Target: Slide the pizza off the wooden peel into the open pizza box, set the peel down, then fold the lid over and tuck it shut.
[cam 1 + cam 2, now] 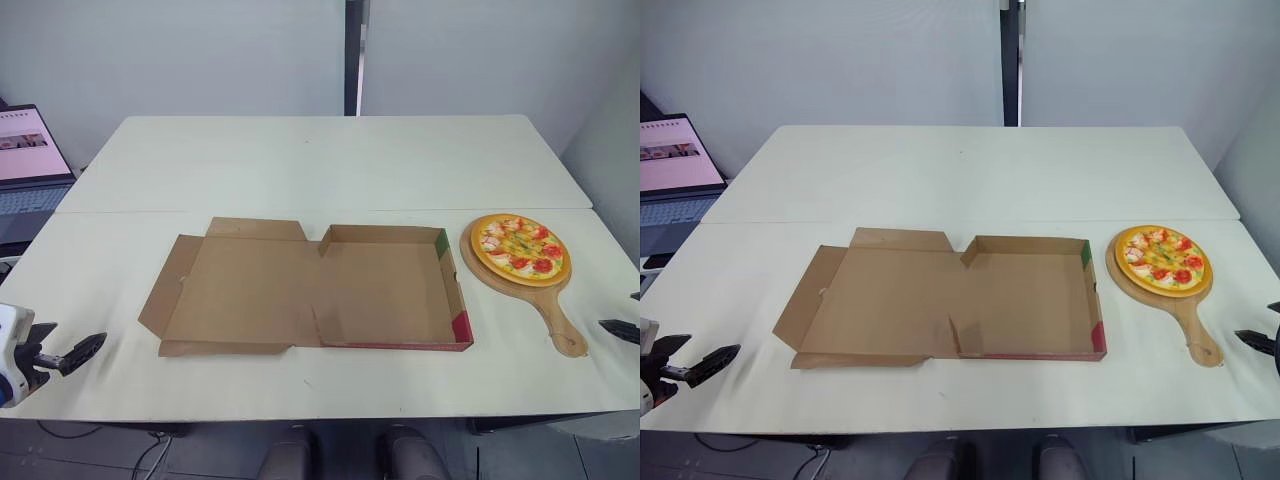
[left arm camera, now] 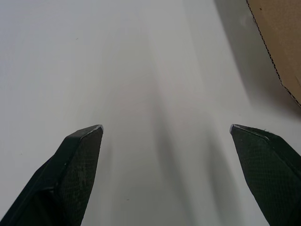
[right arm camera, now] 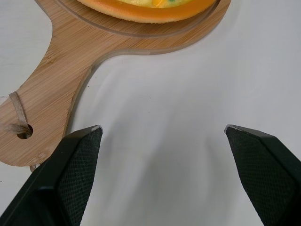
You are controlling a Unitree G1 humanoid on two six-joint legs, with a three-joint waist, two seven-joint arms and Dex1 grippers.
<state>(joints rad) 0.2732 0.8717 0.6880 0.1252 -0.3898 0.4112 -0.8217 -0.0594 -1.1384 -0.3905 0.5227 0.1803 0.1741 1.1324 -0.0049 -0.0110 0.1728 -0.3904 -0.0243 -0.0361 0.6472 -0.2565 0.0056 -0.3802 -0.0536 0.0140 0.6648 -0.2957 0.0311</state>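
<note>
The pizza point(image 1: 521, 247), topped in red and yellow, lies on a round wooden peel point(image 1: 556, 316) at the table's right side, handle pointing toward the front edge. A brown pizza box point(image 1: 388, 288) lies open in the middle, its lid point(image 1: 248, 288) spread flat to the left. My right gripper point(image 1: 625, 315) hovers open just right of the peel's handle; in the right wrist view the handle point(image 3: 49, 96) and the pizza's rim point(image 3: 150, 12) lie ahead of the open gripper point(image 3: 162, 128). My left gripper point(image 1: 70, 345) is open over bare table, left of the lid's corner point(image 2: 282, 42).
A laptop point(image 1: 25, 160) sits open off the table's far left corner. The white table point(image 1: 330, 160) stretches wide behind the box, with a seam across its middle. The front edge runs just below the box and both grippers.
</note>
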